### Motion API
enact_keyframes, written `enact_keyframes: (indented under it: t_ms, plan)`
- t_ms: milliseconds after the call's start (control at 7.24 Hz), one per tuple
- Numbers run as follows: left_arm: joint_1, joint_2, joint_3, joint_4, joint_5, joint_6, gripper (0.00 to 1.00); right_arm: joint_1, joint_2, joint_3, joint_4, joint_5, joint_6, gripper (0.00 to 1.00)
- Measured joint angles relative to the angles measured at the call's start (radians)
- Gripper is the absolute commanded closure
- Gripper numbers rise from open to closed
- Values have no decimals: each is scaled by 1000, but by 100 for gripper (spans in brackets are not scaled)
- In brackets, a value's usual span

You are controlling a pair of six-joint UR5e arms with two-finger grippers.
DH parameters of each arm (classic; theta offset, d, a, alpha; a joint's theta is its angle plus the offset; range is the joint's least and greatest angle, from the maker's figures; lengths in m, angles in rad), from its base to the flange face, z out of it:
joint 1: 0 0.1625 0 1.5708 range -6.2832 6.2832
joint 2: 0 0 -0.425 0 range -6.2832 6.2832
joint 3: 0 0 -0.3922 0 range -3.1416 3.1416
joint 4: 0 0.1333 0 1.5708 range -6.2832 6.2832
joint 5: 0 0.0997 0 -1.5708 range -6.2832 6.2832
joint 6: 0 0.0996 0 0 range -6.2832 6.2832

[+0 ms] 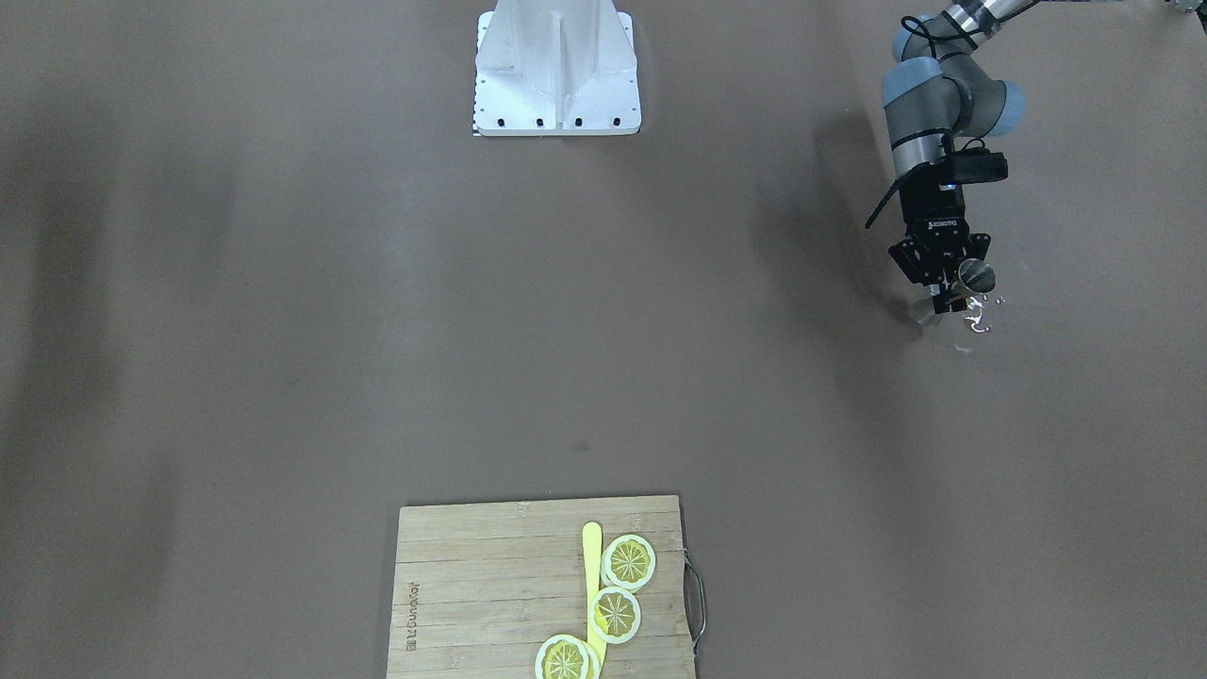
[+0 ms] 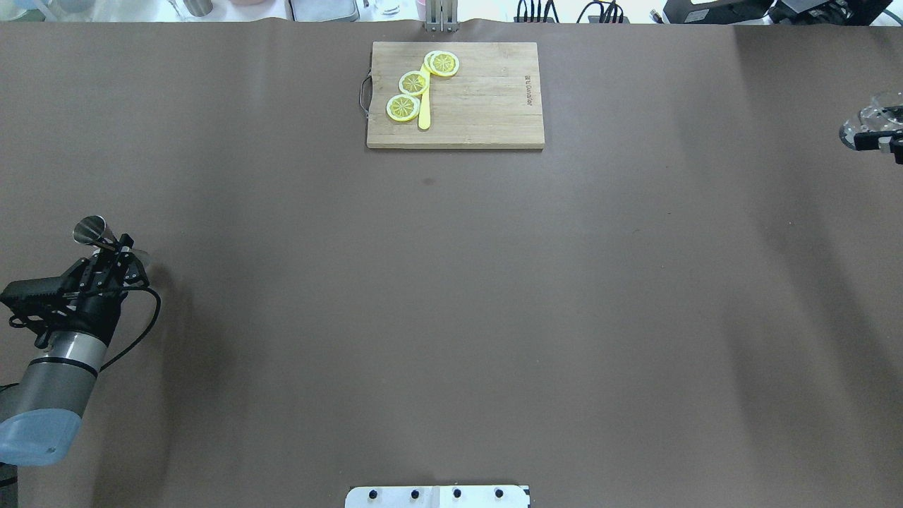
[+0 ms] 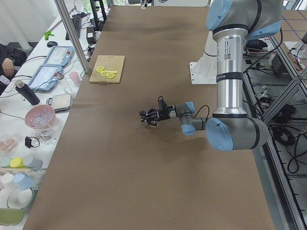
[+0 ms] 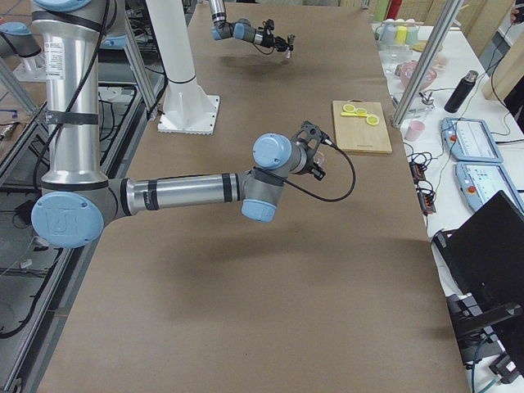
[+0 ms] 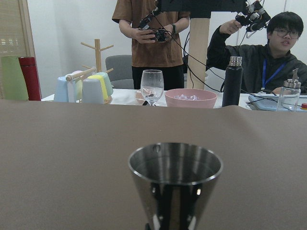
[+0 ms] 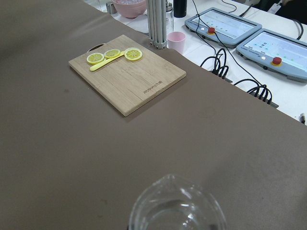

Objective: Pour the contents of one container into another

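A steel jigger stands upright with its open mouth up, filling the lower middle of the left wrist view. My left gripper is shut on its waist, low over the table at the robot's far left; the jigger's top shows just beyond the fingers. The same gripper and jigger appear in the front view. A clear glass vessel sits at the bottom of the right wrist view, its rim toward the camera. My right gripper is shut on that glass at the far right edge.
A wooden cutting board with three lemon slices and a yellow knife lies at the far middle of the table. The white robot base stands at the near middle. Cups, bowls and operators are beyond the table's far edge.
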Motion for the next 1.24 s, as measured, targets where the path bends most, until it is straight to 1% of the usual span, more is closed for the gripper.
enact_keyframes:
  t_ms: [138,276,414,829,967,1243]
  plan:
    - [0,-4,-25,3,-3,3,100,-23,5,-3,-4,0,-2,100]
    - [3,-8,-46,4,-21,47,100,-52,17,-3,-6,0,-3,100]
    - [6,-11,-71,2,-57,136,100,-79,36,-3,-10,1,-3,100]
    - [16,-28,-143,-16,-159,321,100,-121,69,4,-27,2,-4,100]
    - [16,-50,-152,-34,-202,385,100,-147,82,6,-28,2,-5,100]
    - [15,-114,-161,-95,-338,560,100,-174,92,17,-28,19,-6,100]
